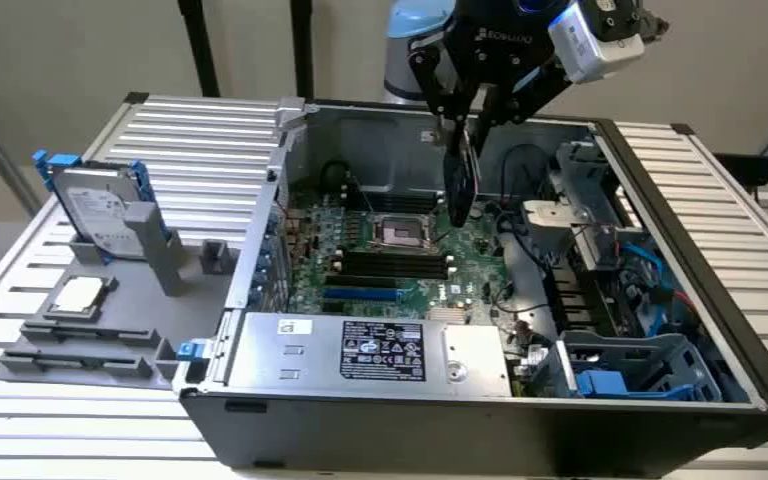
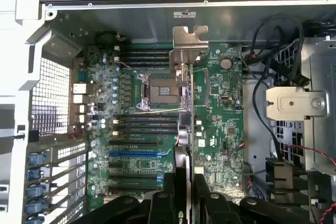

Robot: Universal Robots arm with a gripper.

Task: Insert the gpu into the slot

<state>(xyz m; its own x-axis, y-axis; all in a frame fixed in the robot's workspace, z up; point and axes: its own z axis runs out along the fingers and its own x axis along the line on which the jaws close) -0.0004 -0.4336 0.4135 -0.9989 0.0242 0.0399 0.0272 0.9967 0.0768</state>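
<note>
Open computer case (image 1: 518,440): Robotiq end effector (image 1: 463,125) grips gpu (image 1: 459,190) upright, apart from blue slot (image 1: 360,295).

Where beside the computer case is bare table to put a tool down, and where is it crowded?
Bare table between the hard drive and the case; another strip at the exterior view's right. Crowded: the grey tray of parts, and the cables inside, beside the gripper holding the card.

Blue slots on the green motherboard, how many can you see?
1. The blue slot lies between the black memory strips and the silver power-supply box. The gpu held above the motherboard could hide another.
</note>
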